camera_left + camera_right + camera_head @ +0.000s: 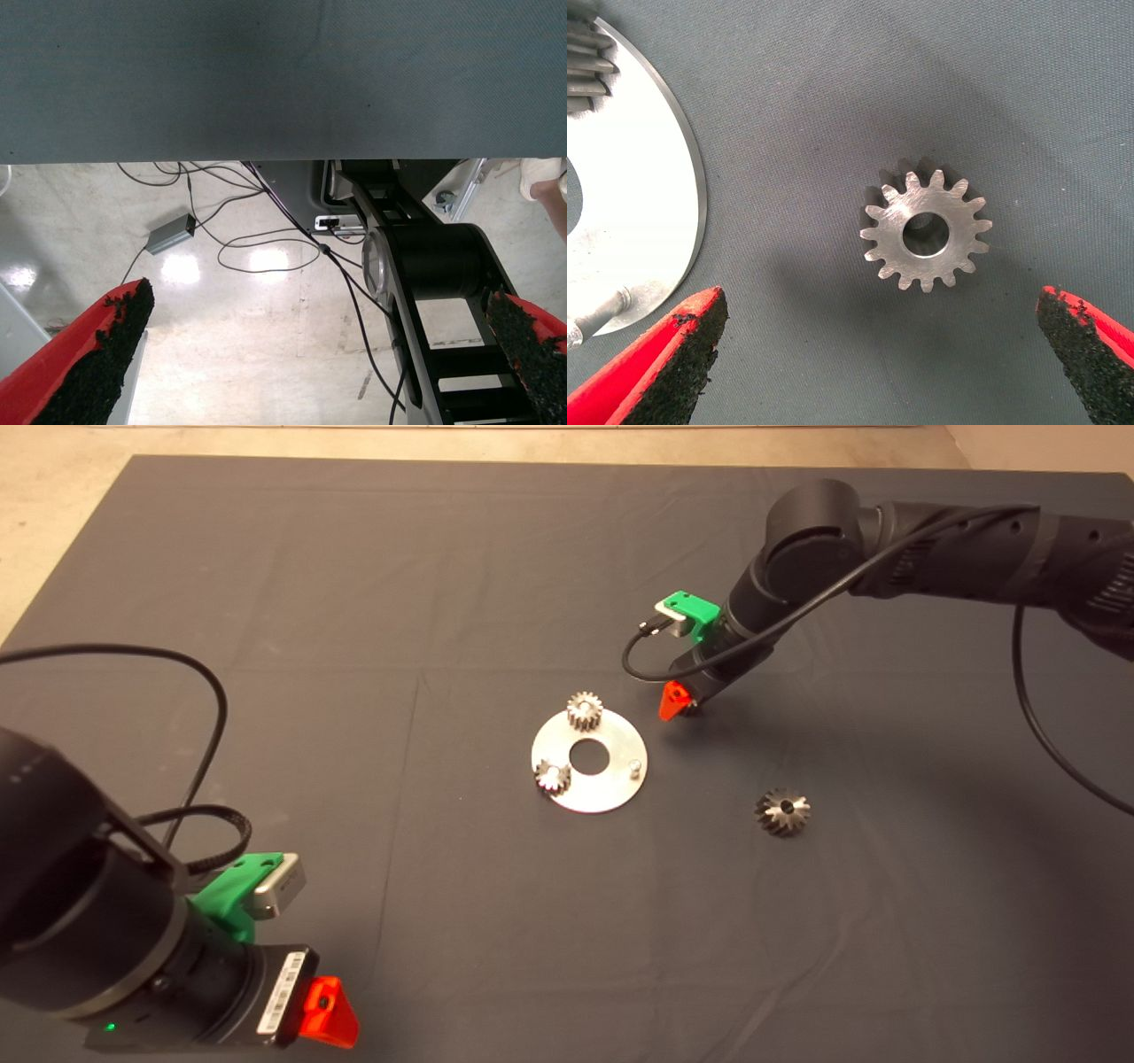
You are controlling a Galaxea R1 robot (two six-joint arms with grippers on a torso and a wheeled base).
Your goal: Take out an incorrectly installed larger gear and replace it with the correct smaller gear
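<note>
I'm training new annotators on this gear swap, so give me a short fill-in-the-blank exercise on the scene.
1. The larger gear lies on the mat, ____ the round plate.
2. The plate carries ____ small gears.
3. The smaller gear lies flat under the ____ gripper.
4. That gripper's fingers are ____.

Missing words: off; two; right; open
</note>
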